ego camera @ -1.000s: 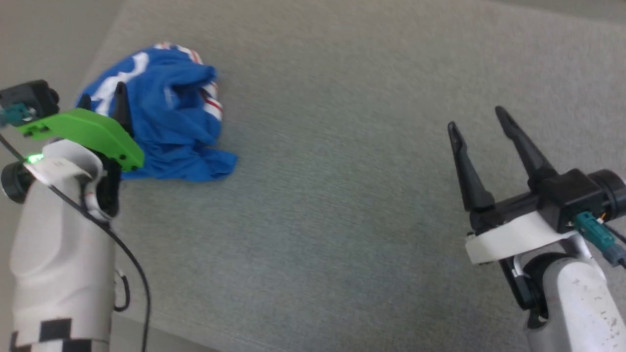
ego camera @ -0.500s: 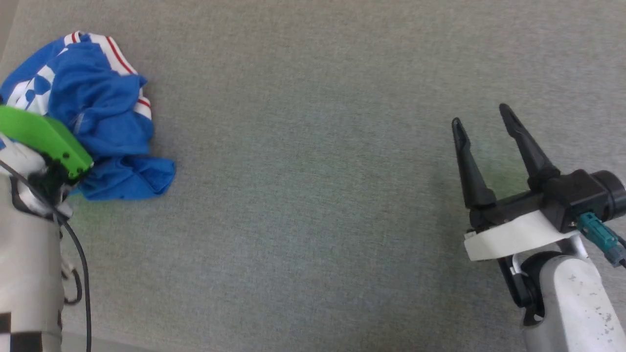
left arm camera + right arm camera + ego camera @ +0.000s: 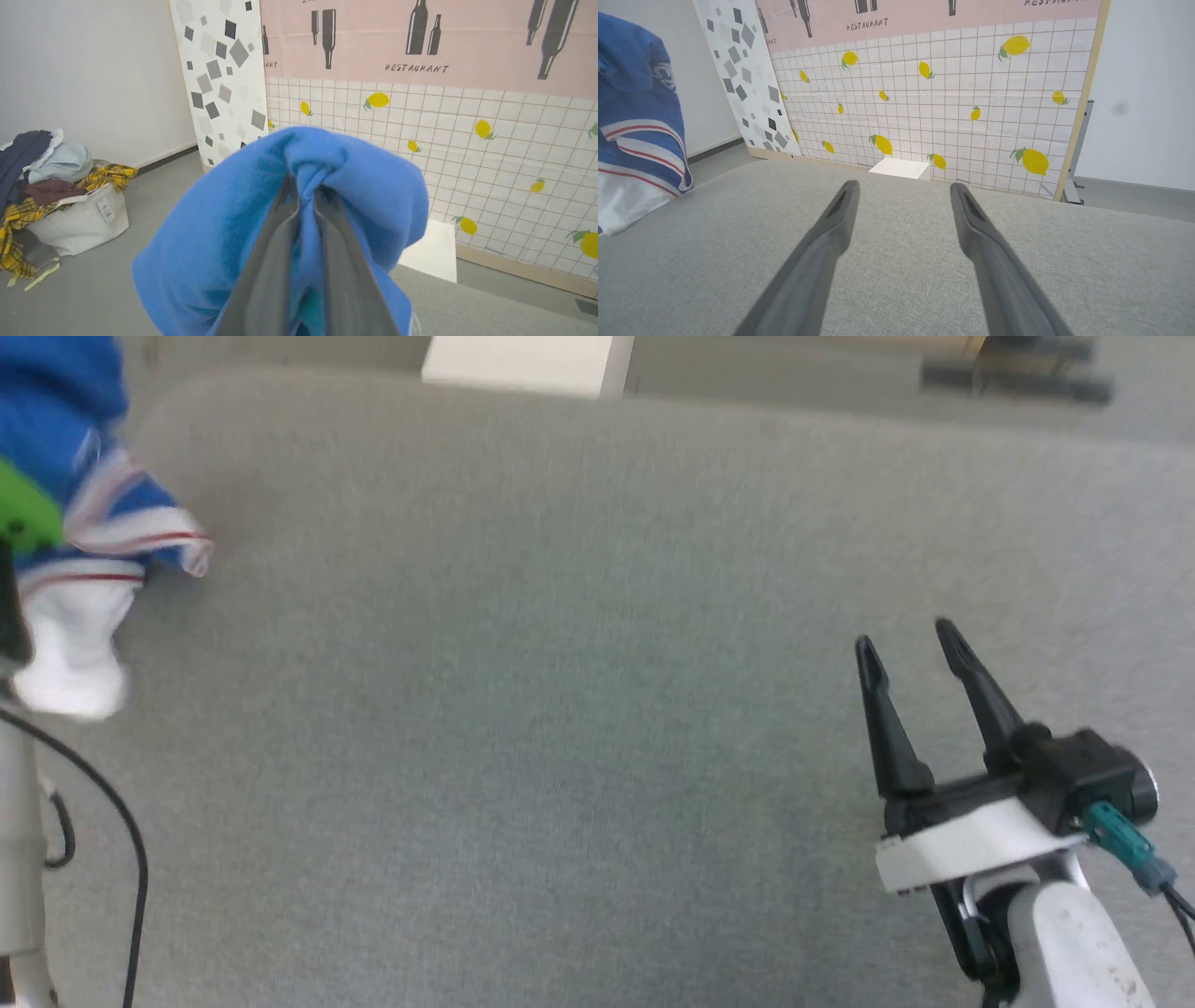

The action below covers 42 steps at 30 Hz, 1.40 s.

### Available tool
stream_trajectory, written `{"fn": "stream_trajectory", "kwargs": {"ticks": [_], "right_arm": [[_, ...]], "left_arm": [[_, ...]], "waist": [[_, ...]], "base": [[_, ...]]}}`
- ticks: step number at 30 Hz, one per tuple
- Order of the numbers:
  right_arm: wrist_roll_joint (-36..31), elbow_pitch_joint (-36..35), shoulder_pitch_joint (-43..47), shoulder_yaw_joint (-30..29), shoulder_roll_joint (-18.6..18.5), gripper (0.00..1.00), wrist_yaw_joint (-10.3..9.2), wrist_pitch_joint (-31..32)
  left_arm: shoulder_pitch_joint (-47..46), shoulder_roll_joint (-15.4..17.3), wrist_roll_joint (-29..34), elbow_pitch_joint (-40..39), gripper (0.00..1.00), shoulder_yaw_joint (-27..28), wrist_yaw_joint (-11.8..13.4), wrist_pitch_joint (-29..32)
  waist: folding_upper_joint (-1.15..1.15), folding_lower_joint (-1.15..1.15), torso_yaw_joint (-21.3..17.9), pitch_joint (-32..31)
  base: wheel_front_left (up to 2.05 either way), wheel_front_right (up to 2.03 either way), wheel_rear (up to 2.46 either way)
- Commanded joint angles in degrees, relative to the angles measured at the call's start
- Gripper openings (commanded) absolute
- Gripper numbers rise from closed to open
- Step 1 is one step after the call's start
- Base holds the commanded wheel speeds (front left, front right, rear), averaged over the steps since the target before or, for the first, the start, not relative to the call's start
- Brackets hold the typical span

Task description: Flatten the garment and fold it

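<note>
Cloth has left the heap: a second ago the shirt (image 3: 65,420) lay crumpled on the grey surface (image 3: 560,663) with the left pincer (image 3: 303,186) spread above it. Now that pincer is pressed together on a bunch of blue fabric, and the shirt hangs from it over the surface's left end. The grab seems to have taken, so shaking the shirt out can begin; flattening and folding are not yet started. The shirt's long axis runs up and down, pinch at the top, red-striped trim and white sleeve lowest; whether the sleeve touches the surface cannot be told. The right pincer (image 3: 906,639) is spread, holding nothing, above the surface's right part.
</note>
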Motion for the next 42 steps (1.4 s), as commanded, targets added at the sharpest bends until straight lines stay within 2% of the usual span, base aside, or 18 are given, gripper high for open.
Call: {"fn": "stream_trajectory", "kwargs": {"ticks": [1,6,13,18,22,24,25,33,34,35,37,39,42], "right_arm": [[1.1,0.3,1.2,-0.4,0.0,1.0,-0.09,-0.5],[2.2,0.5,3.2,-1.3,0.0,1.0,-0.09,-0.8],[2.8,-0.1,4.4,-1.1,0.1,1.0,-0.09,-0.5],[2.8,-0.6,4.9,-1.4,0.1,1.0,-0.09,0.1],[3.1,-0.9,4.9,-1.0,0.1,1.0,-0.09,0.6],[3.4,-1.0,4.8,-0.8,0.1,1.0,-0.09,0.7],[3.6,-0.9,4.7,-0.6,0.1,1.0,-0.09,0.8],[3.7,-0.5,4.9,-0.5,0.1,1.0,-0.09,1.3],[3.7,-0.4,5.0,-0.5,0.1,1.0,-0.09,1.4],[3.7,-0.4,5.1,-0.6,0.1,1.0,-0.09,1.5],[3.6,-0.3,5.3,-0.6,0.1,1.0,-0.09,1.7],[3.5,-0.3,5.4,-0.5,0.1,1.0,-0.09,1.9],[3.3,-0.4,5.5,-0.5,0.1,1.0,-0.09,2.3]], "left_arm": [[-1.8,-0.1,1.1,-1.6,0.0,-1.2,-0.8,-1.2],[-4.8,-3.5,3.0,-6.7,0.0,-6.9,-2.5,-2.7],[-3.3,-11.1,2.1,-10.3,0.0,-15.0,-5.0,-1.2],[0.2,-16.1,0.4,-9.7,0.0,-20.0,-6.3,0.8],[4.6,-18.6,-0.4,-5.4,0.0,-23.6,-6.7,3.6],[7.3,-19.5,-1.2,-1.7,0.0,-25.5,-6.9,6.9],[10.6,-20.1,-2.3,4.8,0.0,-28.3,-7.4,14.2],[15.2,-20.0,-5.1,14.6,0.0,-32.2,-9.1,29.5],[15.8,-20.2,-5.9,14.7,0.37,-32.1,-9.1,30.9],[16.2,-20.2,-6.5,14.4,1.0,-31.9,-9.1,31.5],[16.8,-20.4,-7.5,12.5,1.0,-30.9,-8.8,30.2],[17.4,-20.4,-8.0,9.5,1.0,-29.4,-8.6,25.8],[19.7,-20.3,-8.7,2.9,1.0,-25.4,-7.3,14.9]], "waist": [[0.0,0.0,-3.4,-8.7],[0.0,0.0,-7.0,-11.0],[0.0,0.0,-13.1,-12.4],[0.0,0.0,-16.3,-12.2],[0.0,0.0,-18.6,-11.6],[0.0,0.0,-19.6,-11.3],[0.0,0.0,-20.7,-10.8],[0.0,0.0,-21.6,-10.2],[0.0,0.0,-21.4,-10.2],[0.0,0.0,-21.3,-10.2],[0.0,0.0,-20.8,-10.3],[0.0,0.0,-20.4,-10.4],[0.0,0.0,-19.4,-10.9]], "base": [[0.0,0.0,0.0],[0.0,0.0,0.0],[0.0,0.0,0.0],[0.0,0.0,0.0],[0.0,0.0,0.0],[0.0,0.0,0.0],[0.0,0.0,0.0],[0.0,0.0,0.0],[0.0,0.0,0.0],[0.0,0.0,0.0],[0.0,0.0,0.0],[0.0,0.0,0.0],[0.0,0.0,0.0]]}}
